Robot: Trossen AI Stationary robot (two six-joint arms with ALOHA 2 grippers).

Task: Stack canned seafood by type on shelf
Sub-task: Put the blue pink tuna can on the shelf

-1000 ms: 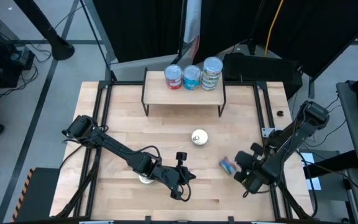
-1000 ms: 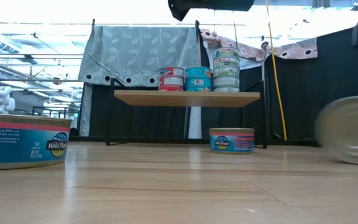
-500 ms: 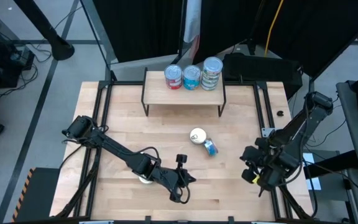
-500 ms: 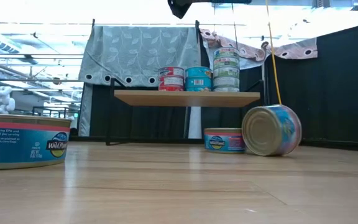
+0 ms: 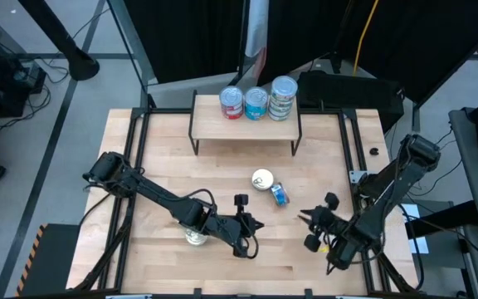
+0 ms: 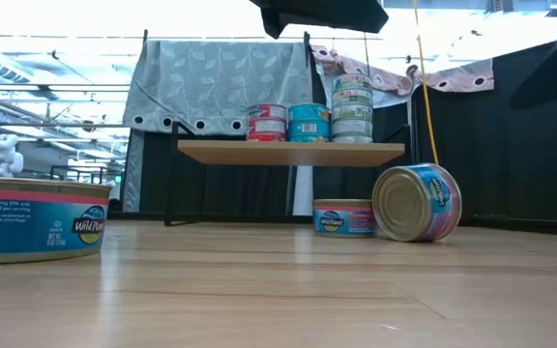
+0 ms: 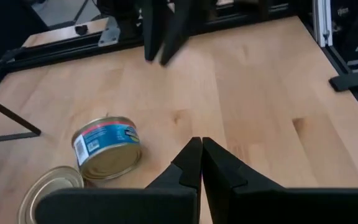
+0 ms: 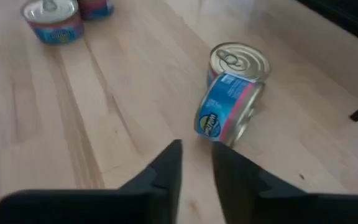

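At the near edge of the table a blue-labelled tin sits flat beside the left arm, its side reading "Wild Planet". The left gripper hovers high just right of that tin, its fingers pressed together with nothing between them. The right gripper hangs over the near right part of the table, its fingers a narrow gap apart and empty. Beyond both grippers, mid-table, a tin on its side with a blue and pink label leans against an upright tin with a pale pull-tab lid; the upright one also reads "Wild Planet". Farthest back, the shelf carries three stacks of tins: red-sided, blue-sided and a taller green-labelled one.
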